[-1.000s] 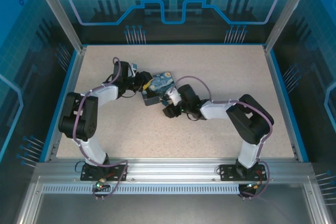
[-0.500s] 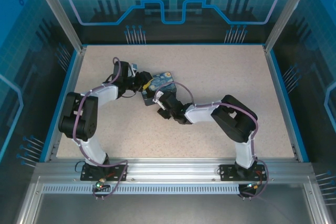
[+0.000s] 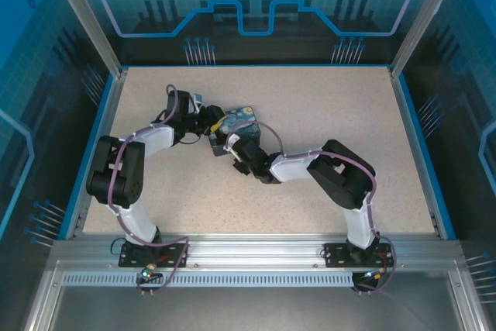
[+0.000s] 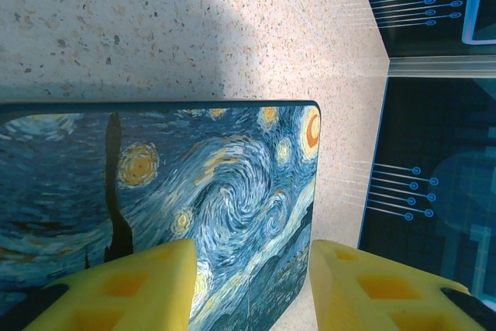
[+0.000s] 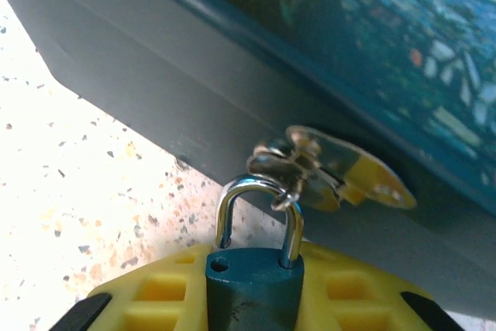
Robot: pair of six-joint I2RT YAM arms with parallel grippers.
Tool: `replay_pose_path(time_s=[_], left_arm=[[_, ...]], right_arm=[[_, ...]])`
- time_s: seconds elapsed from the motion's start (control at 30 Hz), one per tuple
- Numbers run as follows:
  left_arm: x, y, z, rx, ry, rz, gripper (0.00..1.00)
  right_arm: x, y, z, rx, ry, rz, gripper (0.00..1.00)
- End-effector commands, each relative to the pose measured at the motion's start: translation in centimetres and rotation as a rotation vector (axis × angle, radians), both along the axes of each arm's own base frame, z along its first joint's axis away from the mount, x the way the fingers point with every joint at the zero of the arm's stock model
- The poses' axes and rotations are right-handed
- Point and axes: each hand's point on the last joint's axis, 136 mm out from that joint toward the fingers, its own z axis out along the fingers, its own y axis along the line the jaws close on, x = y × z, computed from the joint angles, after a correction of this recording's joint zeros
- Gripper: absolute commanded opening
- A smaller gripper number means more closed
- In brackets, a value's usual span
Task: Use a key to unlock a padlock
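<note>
The padlock (image 5: 254,288) hangs from the hasp (image 5: 349,172) on the side wall of the starry-night tin box (image 5: 194,91). Its shackle (image 5: 224,218) is threaded through the staple, but open, so it can come away. Its long axis runs from body to shackle, with the shackle end toward the tin and the body toward the right gripper (image 5: 254,304). That gripper's yellow fingers (image 5: 147,296) pinch the body from both sides, probably to take it off the hasp, and the keyhole end is buried between them. The left gripper (image 4: 252,288) is spread at a corner of the tin — one finger over the lid, one off its edge above the tabletop (image 4: 194,29) — seemingly bracing the box.
</note>
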Motion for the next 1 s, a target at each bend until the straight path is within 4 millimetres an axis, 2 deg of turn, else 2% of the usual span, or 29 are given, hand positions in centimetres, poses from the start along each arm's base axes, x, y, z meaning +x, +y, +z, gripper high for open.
replay_pose_path(time_s=[0.0,0.13,0.23,0.57,0.67,0.8,0.97], left_arm=[[-0.6,1.1,-2.9,0.033,0.079,0.026,0.45],[-0.5,1.1,-3.0,0.035,0.08,0.028,0.44],[-0.5,1.1,-3.0,0.036,0.079,0.029,0.44],[-0.5,1.2,-3.0,0.036,0.08,0.028,0.44],[-0.6,1.1,-2.9,0.038,0.077,0.026,0.44],[-0.6,1.1,-3.1,0.036,0.079,0.025,0.44],[-0.6,1.1,-3.1,0.032,0.081,0.026,0.44]], right_arm=[[-1.2,-1.8,-0.7,0.03,0.091,0.014,0.19],[-2.0,-2.3,-0.6,0.113,0.169,0.052,0.11],[-2.4,-2.4,-0.4,0.188,0.23,0.091,0.09],[-3.6,-3.5,0.8,0.575,0.502,0.202,0.13],[-3.7,-3.7,0.9,0.657,0.573,0.226,0.19],[-3.1,-4.4,0.7,0.735,0.63,0.206,0.36],[-2.2,-6.0,0.2,0.714,0.595,0.128,0.49]])
